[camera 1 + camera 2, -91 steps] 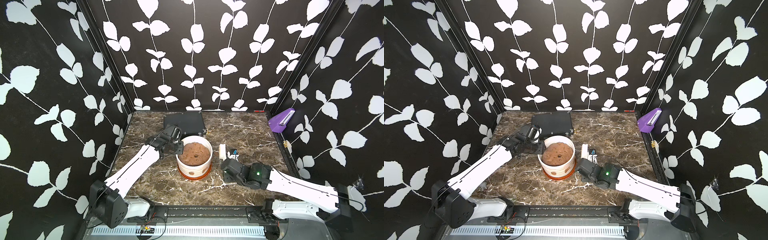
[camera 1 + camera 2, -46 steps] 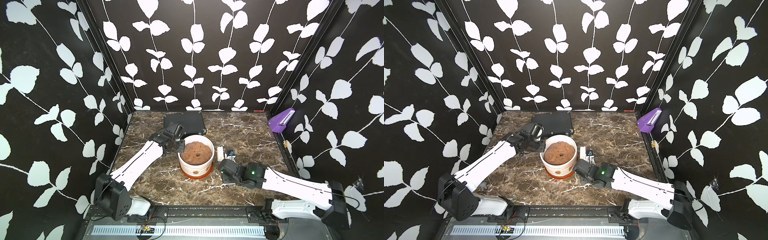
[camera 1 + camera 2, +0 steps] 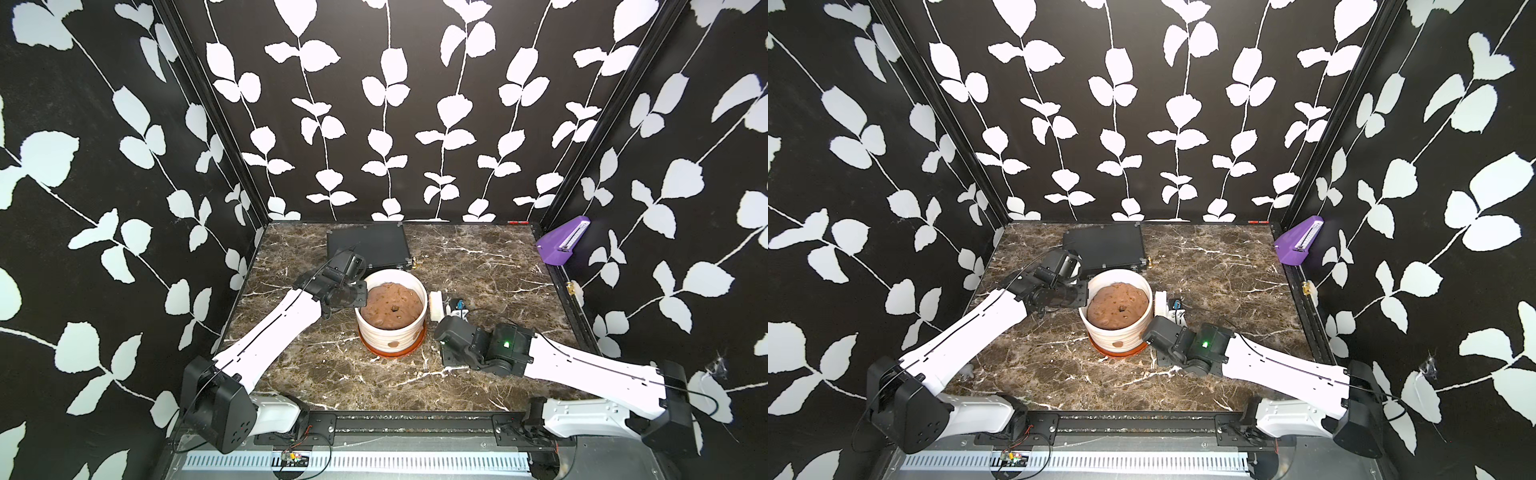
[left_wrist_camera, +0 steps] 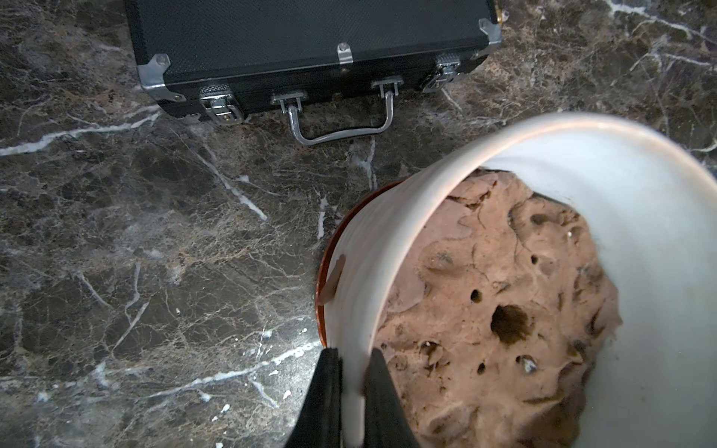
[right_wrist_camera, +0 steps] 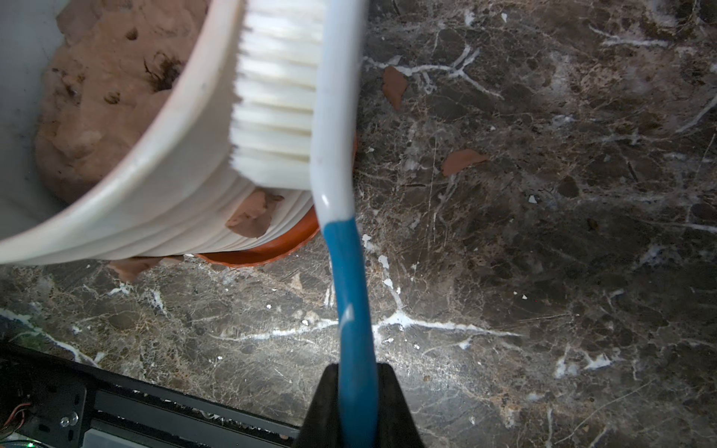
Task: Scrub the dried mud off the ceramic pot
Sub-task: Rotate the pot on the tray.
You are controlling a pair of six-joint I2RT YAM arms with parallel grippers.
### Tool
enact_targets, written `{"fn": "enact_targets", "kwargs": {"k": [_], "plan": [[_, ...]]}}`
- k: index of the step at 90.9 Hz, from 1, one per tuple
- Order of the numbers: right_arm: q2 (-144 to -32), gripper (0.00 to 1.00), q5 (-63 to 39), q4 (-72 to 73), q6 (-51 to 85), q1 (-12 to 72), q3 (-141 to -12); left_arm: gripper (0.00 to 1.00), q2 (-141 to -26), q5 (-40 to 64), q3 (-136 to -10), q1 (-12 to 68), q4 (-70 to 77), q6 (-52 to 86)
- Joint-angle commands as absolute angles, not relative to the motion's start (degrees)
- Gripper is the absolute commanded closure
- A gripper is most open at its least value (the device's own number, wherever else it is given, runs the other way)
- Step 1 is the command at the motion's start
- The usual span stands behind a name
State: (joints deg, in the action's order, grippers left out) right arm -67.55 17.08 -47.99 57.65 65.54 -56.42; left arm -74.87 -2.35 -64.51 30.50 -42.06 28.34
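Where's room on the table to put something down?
Bare table lies at the back right, between the black case and the side wall, and in front, between the two arms. Around the ceramic pot it is crowded: left gripper on its rim, brush beside it.

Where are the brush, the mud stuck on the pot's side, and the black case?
brush [image 5: 351, 291]: right wrist view, on its blue handle.
mud patch [image 5: 252, 215]: right wrist view, middle of the brown blotch.
black case [image 4: 310, 35]: left wrist view, on its lid.
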Motion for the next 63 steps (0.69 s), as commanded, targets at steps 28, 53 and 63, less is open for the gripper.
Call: {"fn": "enact_targets", "kwargs": {"k": [28,53,63], "plan": [[-72.6,1.0,17.4,-52.0,56.0,66.0,-60.9,0.93,-72.0,1.0,-64.5,30.5,-41.6,31.1],[-72.6,1.0,17.8,-52.5,54.2,65.9,-62.0,0.81,-74.9,0.2,-67.2,30.5,-41.7,29.2],[-72.8,1.0,19.2,-54.9,53.7,65.9,-63.6,0.8,-75.7,-0.4,-67.9,30.5,-41.4,28.6]]}}
